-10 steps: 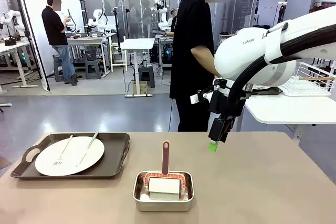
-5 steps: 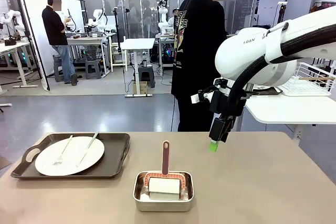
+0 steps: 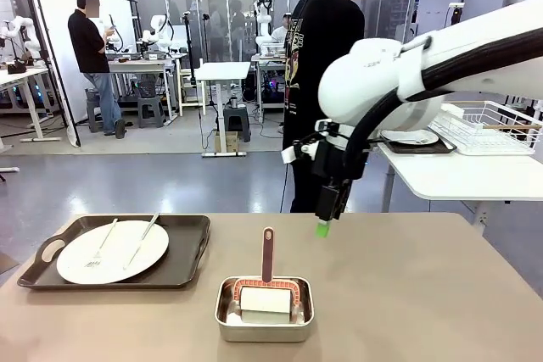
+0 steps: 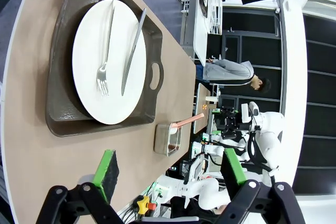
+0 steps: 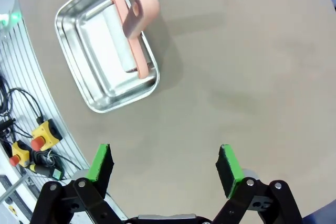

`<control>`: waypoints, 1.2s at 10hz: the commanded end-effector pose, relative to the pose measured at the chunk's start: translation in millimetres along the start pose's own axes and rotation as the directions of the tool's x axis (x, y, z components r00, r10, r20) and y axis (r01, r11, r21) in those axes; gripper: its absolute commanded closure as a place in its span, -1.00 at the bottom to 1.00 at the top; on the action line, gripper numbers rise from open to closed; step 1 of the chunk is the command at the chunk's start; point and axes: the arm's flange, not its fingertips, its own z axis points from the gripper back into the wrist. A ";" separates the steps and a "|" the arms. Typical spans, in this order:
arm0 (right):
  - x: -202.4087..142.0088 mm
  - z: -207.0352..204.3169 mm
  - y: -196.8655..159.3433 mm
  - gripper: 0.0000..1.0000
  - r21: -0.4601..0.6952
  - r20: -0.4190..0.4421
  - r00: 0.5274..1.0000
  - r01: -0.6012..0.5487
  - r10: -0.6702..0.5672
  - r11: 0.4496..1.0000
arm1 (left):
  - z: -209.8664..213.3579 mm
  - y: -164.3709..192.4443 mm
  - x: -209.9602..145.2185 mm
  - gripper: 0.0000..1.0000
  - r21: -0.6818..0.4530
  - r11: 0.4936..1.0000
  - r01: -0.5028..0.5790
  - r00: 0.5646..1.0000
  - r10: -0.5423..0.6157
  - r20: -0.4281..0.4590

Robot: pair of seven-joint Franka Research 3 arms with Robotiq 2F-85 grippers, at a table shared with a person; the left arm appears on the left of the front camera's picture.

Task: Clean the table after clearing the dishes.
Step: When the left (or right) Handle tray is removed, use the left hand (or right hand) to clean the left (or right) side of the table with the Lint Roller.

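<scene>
White plate (image 3: 112,252), fork (image 3: 103,243) and knife (image 3: 142,239) sit uncleared on a dark tray (image 3: 191,243) at the left of the tan desk (image 3: 424,294). The tray's long side runs along the near edge, with a cut-out grip at each end (fork tines toward the robot, both handles angled to the far side). The right fingers (image 3: 322,228) hang wide apart and empty above mid-desk, just behind a steel pan (image 3: 263,329) holding a tool whose pink handle (image 3: 268,252) sticks up; a low sweep toward the tray could clip it. The left fingers (image 4: 106,170), also spread and empty, hover beside the tray; lifting it by one end might send plate and cutlery sliding.
</scene>
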 end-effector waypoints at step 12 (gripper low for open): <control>123.8 -51.8 -8.4 -1.00 0.167 -0.127 0.915 -0.361 0.383 0.917 | 2.2 0.3 -2.1 -1.00 -0.002 1.000 0.000 1.000 0.000 0.003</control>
